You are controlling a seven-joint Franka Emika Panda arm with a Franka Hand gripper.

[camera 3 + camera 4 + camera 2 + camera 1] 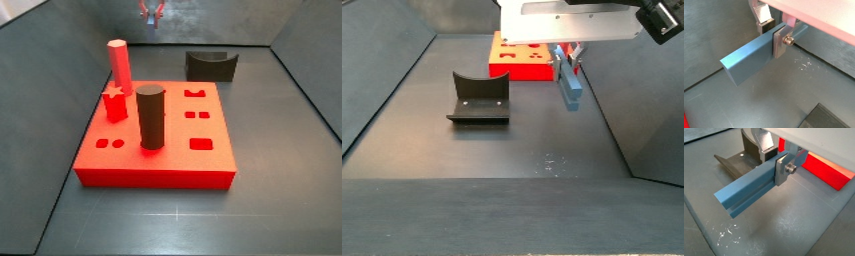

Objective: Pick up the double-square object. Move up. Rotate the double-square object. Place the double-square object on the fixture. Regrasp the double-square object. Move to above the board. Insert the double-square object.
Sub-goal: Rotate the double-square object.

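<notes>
My gripper (775,162) is shut on the double-square object (747,190), a grey-blue bar, gripping it near its middle. In a side view the gripper (569,52) holds the bar (572,88) level above the floor, right of the fixture (480,100) and in front of the red board (523,62). The bar also shows in a wrist view (747,62) between the fingers, with the gripper (775,31) around it. In a side view the gripper (151,12) is small at the far back, beyond the board (160,150) and the fixture (211,66).
On the board stand a red hexagonal post (118,62) and a dark grey cylinder (150,117). The fixture (737,160) and a board corner (825,170) lie below the gripper in a wrist view. Grey walls enclose the floor.
</notes>
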